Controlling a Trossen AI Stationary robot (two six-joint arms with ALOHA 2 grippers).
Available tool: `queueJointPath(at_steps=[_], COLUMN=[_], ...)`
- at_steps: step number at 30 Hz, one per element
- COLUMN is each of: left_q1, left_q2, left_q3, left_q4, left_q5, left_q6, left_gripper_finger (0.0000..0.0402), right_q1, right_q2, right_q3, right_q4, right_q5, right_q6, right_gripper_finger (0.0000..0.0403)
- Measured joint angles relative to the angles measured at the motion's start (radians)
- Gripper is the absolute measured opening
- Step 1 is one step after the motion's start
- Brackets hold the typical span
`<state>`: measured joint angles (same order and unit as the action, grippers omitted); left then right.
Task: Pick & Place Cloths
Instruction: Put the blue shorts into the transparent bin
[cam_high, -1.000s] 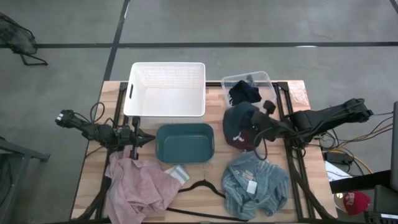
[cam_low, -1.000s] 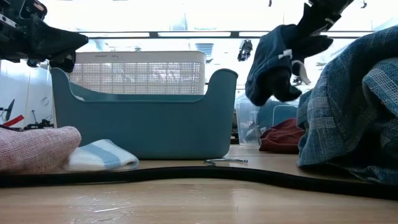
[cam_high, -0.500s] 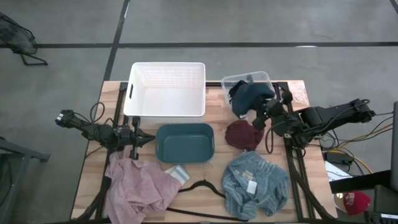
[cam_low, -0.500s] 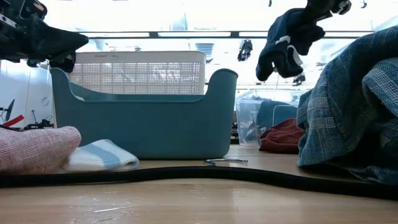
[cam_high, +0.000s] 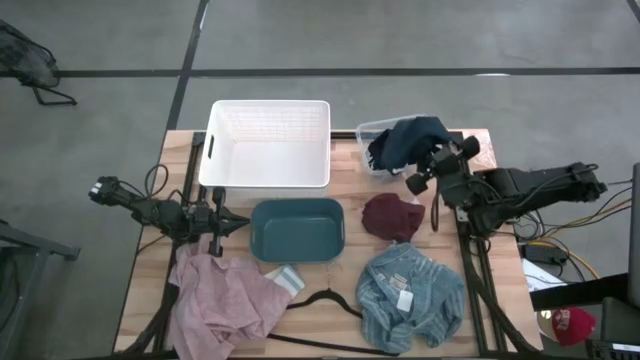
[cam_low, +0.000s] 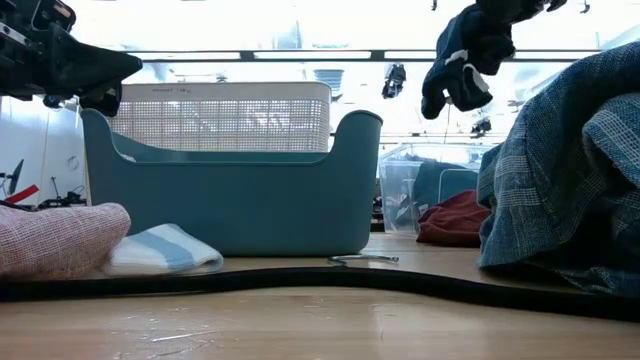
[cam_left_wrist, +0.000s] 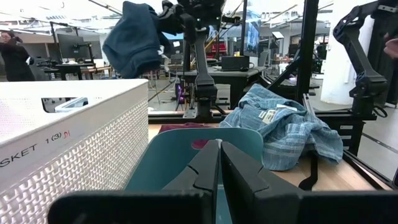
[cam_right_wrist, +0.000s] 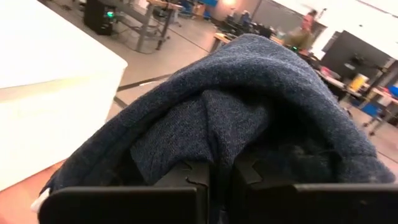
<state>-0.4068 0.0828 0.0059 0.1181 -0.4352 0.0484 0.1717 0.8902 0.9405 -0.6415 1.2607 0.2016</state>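
Note:
My right gripper (cam_high: 425, 160) is shut on the navy cloth (cam_high: 405, 140), held high over the clear bin (cam_high: 365, 130) at the far right. In the low view the navy cloth (cam_low: 462, 55) hangs well above the table. The maroon cloth (cam_high: 392, 216) lies on the table near the bin. The light blue striped cloth (cam_high: 410, 295) with its white tag lies at the near right, and the pink cloth (cam_high: 220, 305) at the near left. A pale striped sock (cam_high: 285, 278) rests beside it. My left gripper (cam_high: 216, 238) is shut beside the teal bin (cam_high: 298, 228), touching nothing. My right gripper pinches a bunched fold of the navy cloth (cam_right_wrist: 214, 146) between its two fingers (cam_right_wrist: 198, 177); how many layers cannot be told. The fingers come roughly level from the table's right. The cloth drapes over and hangs below the fingers, slack and lifted clear of table and bin.
A white slatted bin (cam_high: 267, 143) stands at the far middle, with the teal bin in front of it. A black wire hanger (cam_high: 330, 300) lies near the front edge between the pink and striped cloths. Black frame rails run along both table sides.
My right gripper has risen and gone toward the table's far edge, its wrist turning, still shut on the navy cloth. The cloth has been carried from above the maroon cloth to over the clear bin. The maroon cloth now lies uncovered.

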Motion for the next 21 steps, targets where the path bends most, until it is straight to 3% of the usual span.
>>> queueJointPath(at_steps=[4,14,21], left_q1=[0.0,0.0,0.0], left_q2=[0.0,0.0,0.0], left_q3=[0.0,0.0,0.0], left_q4=[0.0,0.0,0.0], left_q5=[0.0,0.0,0.0], left_q6=[0.0,0.0,0.0], left_gripper_finger=[0.0026,0.0026,0.0026], right_q1=[-0.075,-0.306,-0.409], right_q2=[0.0,0.01,0.075], right_q3=[0.0,-0.003,-0.008], right_q4=[-0.001,-0.001,0.002], right_q5=[-0.017,-0.293,-0.326], right_q6=[0.0,0.027,0.018], right_gripper_finger=[0.0018,0.0017,0.0014])
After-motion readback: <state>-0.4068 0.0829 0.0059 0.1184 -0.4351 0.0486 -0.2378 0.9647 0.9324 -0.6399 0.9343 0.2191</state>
